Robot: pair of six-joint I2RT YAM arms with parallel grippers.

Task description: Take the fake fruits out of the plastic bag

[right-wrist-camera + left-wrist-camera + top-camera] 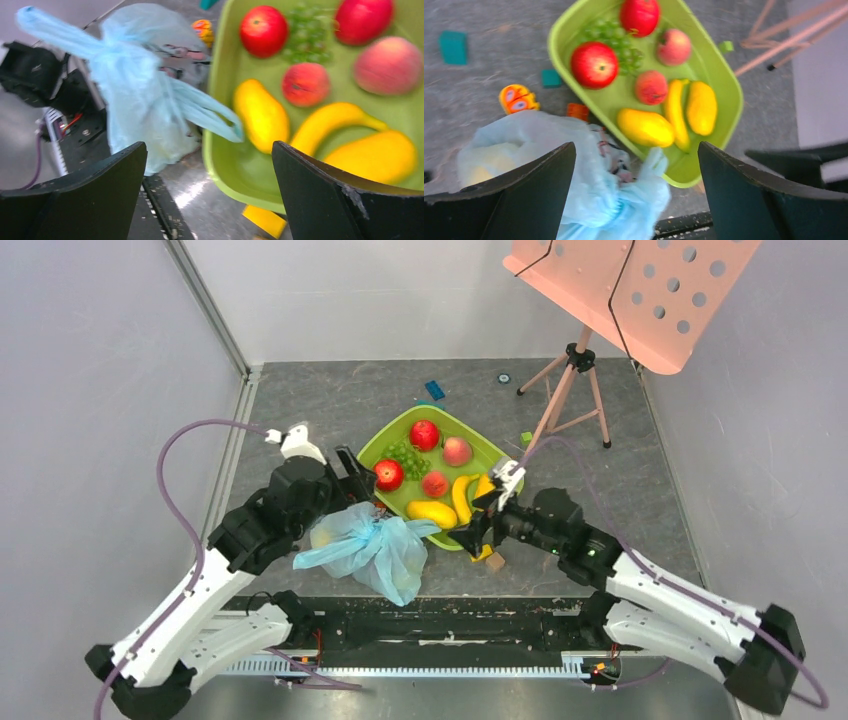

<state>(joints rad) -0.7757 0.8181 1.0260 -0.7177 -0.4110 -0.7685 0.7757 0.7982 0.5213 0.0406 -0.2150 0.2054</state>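
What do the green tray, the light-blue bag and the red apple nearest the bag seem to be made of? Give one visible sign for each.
Green tray: probably moulded plastic, smooth with a slight sheen and a rounded rim.
Light-blue bag: thin plastic film, translucent, crinkled and folded.
Red apple: likely hard plastic, glossy, with a pale highlight on its skin.

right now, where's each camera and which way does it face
Top external: above and behind, looking down on the table; left arm, right arm show.
Left wrist: on that arm, looking down past the open left gripper at plastic bag and green tray.
Right wrist: on its arm, facing left past the open right gripper.
Shared: both wrists see bag and tray.
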